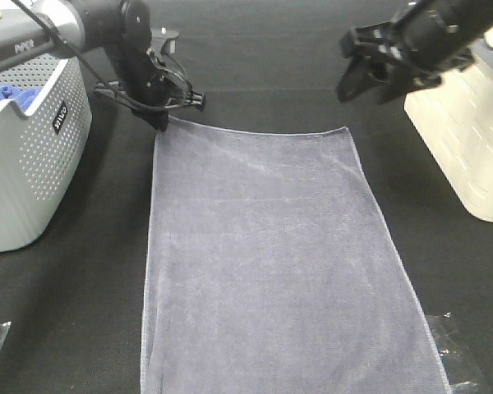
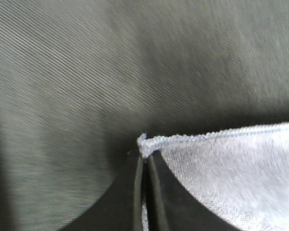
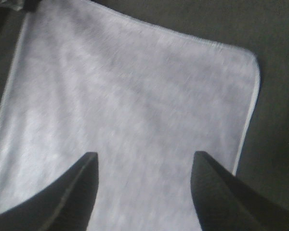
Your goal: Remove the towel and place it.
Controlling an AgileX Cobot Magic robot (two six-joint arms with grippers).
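Note:
The slate-grey towel (image 1: 271, 263) lies spread flat on the black table, its long side running toward the front edge. My left gripper (image 1: 163, 121) is shut on the towel's far left corner; the left wrist view shows the hemmed corner (image 2: 145, 143) pinched between the closed fingers. My right gripper (image 1: 368, 82) is open and empty, raised above and just behind the towel's far right corner. In the right wrist view its fingers (image 3: 82, 178) stand apart over the towel (image 3: 135, 110), not touching it.
A grey perforated basket (image 1: 25, 156) holding a bright blue cloth (image 1: 16, 92) stands at the left. A cream bin (image 1: 468, 139) stands at the right. Clear plastic scraps (image 1: 448, 345) lie at the front corners.

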